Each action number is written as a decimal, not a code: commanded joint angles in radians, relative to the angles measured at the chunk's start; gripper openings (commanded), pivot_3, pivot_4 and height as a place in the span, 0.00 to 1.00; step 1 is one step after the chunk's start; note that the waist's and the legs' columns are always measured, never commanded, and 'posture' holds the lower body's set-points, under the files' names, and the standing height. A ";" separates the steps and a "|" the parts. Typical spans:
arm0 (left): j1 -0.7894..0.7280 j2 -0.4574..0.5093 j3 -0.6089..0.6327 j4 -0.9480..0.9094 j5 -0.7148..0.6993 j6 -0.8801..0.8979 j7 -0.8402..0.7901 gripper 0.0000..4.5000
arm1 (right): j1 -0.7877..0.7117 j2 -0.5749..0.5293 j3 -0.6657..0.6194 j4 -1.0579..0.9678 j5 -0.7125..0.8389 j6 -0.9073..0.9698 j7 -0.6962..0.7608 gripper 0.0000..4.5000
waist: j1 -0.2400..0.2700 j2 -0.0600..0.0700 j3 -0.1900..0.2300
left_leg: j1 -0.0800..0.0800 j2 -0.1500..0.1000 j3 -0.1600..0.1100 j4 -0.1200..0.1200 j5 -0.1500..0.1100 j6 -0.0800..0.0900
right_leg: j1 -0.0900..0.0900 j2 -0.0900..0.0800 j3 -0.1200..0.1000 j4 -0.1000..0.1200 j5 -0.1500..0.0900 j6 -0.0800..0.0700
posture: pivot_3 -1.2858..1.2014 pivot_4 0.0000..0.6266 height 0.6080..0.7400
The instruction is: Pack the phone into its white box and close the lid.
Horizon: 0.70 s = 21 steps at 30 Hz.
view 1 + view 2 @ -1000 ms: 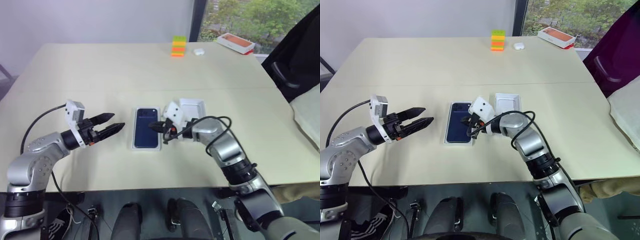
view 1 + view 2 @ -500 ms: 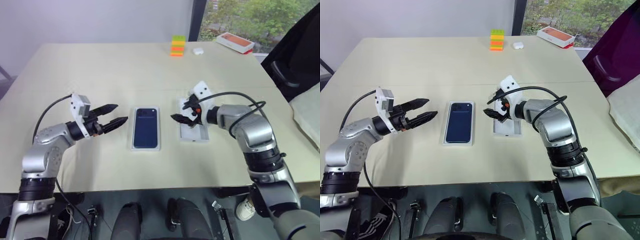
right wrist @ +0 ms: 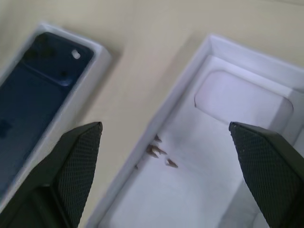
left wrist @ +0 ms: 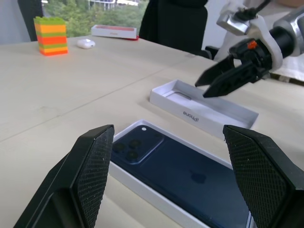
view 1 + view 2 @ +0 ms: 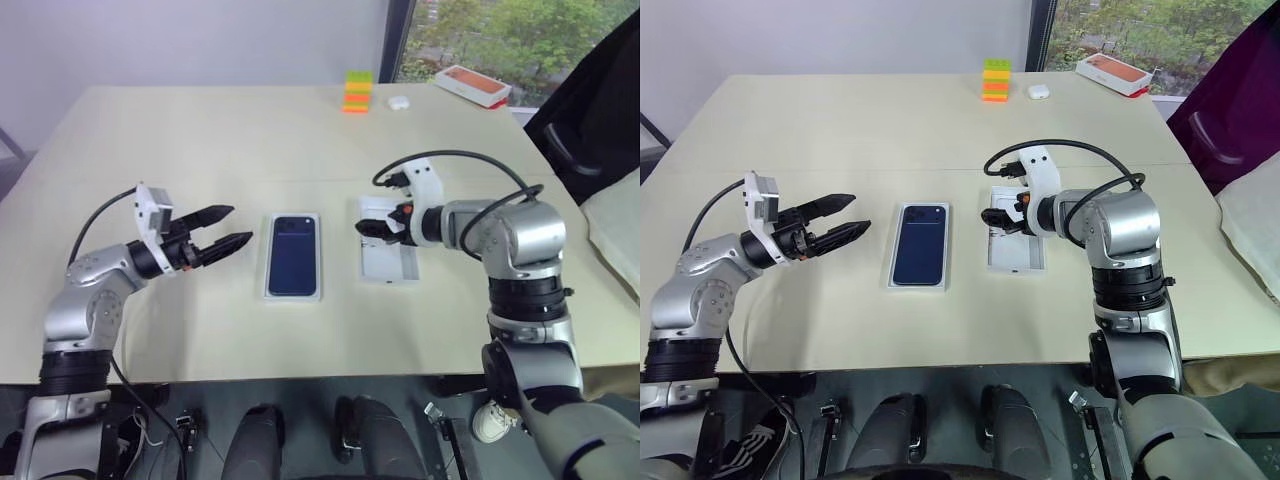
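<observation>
Phone point(image 5: 293, 255) lies flat in the box point(image 5: 270, 285) mid-table; lid point(image 5: 388, 260) sits upturned just beside it, under the right gripper point(image 5: 372, 228), fingers spread, empty; left gripper point(image 5: 222, 240) open, near the box; risk: lid rim slips from a shallow pinch, or lid knocks the box askew.

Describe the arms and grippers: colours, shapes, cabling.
Both arms are silver-grey metal with rounded joint housings and dark bands. Each gripper, the left gripper and the right gripper, has two black tapered fingers with textured pads, a white camera block at the wrist, and a loose black cable looping back. The right shows a small orange part.
</observation>
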 commanded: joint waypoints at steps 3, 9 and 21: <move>-0.006 -0.016 0.013 -0.046 0.011 -0.024 0.045 0.87 | -0.111 0.058 0.015 -0.009 -0.015 0.119 -0.102 0.99 | -0.006 0.000 0.000 | 0.000 0.000 0.000 0.000 0.000 0.000 | -0.001 0.001 0.000 0.001 0.000 0.000 | 0.52 0.24 1.00; -0.001 -0.034 0.015 -0.059 0.017 -0.029 0.085 0.87 | -0.131 0.118 0.070 -0.010 -0.063 0.138 -0.222 0.99 | -0.001 0.000 0.000 | -0.001 0.001 0.000 0.000 0.000 0.000 | -0.002 0.002 0.000 0.001 0.000 -0.001 | 0.52 0.24 1.00; 0.008 -0.048 0.008 -0.067 0.022 -0.029 0.118 0.87 | -0.171 0.294 -0.041 0.149 -0.080 0.148 -0.451 0.99 | -0.003 0.000 0.000 | -0.002 0.001 -0.001 0.000 0.000 0.000 | -0.002 0.001 0.000 0.001 0.001 -0.001 | 0.52 0.24 1.00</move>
